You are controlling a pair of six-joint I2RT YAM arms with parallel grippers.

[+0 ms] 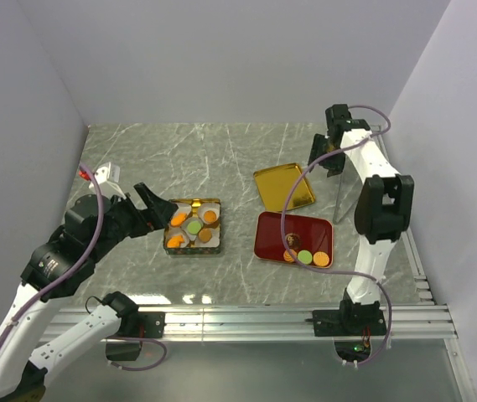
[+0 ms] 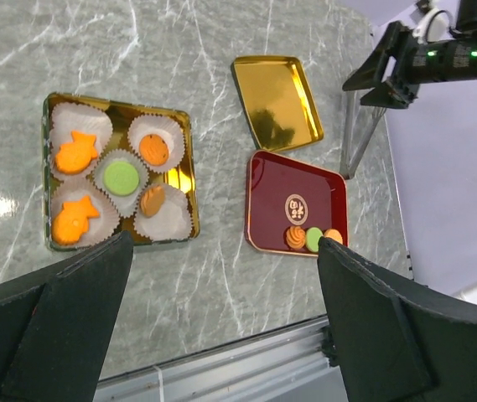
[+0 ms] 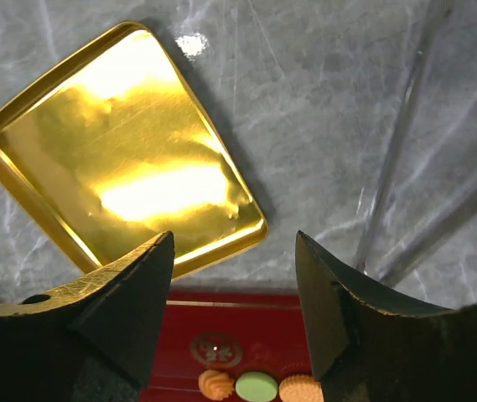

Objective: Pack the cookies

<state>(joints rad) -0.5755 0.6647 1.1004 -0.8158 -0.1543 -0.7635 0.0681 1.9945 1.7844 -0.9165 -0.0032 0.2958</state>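
— What do we see toward the left edge of the marble table [image 1: 221,159]?
— An open gold tin [image 2: 119,110], lined with five white paper cups [image 2: 80,121].
— And toward the right edge?
— We find a gold lid [image 2: 276,100] lying hollow side up, and a red tray [image 2: 305,180] just beside it on the near-edge side. A metal rail [image 1: 246,322] runs along the near edge.

tin [image 2: 121,116] left of tray [image 2: 305,180], cookies [image 2: 121,177] in both
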